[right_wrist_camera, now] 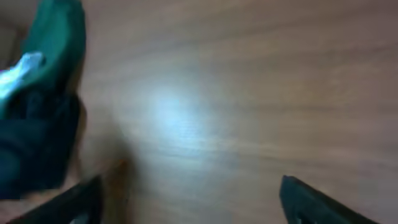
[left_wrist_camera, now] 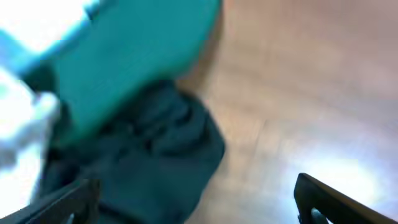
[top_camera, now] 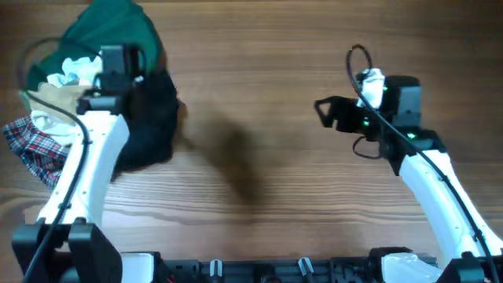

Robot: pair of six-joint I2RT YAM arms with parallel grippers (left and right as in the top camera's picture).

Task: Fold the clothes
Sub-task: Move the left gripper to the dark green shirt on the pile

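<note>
The left hand [left_wrist_camera: 194, 190] is spread wide with nothing between its fingers. It hovers over the heap of clothes [top_camera: 94, 94] at ten o'clock in the overhead view. The right hand [right_wrist_camera: 186, 186], toward three o'clock, is likewise wide open and empty above bare tabletop [top_camera: 275, 71], well apart from the heap.

The step looks like singling out one piece. It would be best to lower the left hand onto a free edge of the black garment [left_wrist_camera: 155, 155], which lies nearest the centre. Pinch one layer only, then draw it toward open wood where both hands can flatten it.

The heap is crumpled and unsorted. A dark green garment [top_camera: 118, 27] lies at its twelve o'clock, with white cloth [top_camera: 69, 72] and beige cloth [top_camera: 49, 98] in the middle. A plaid piece [top_camera: 31, 141] lies at its eight o'clock.
</note>
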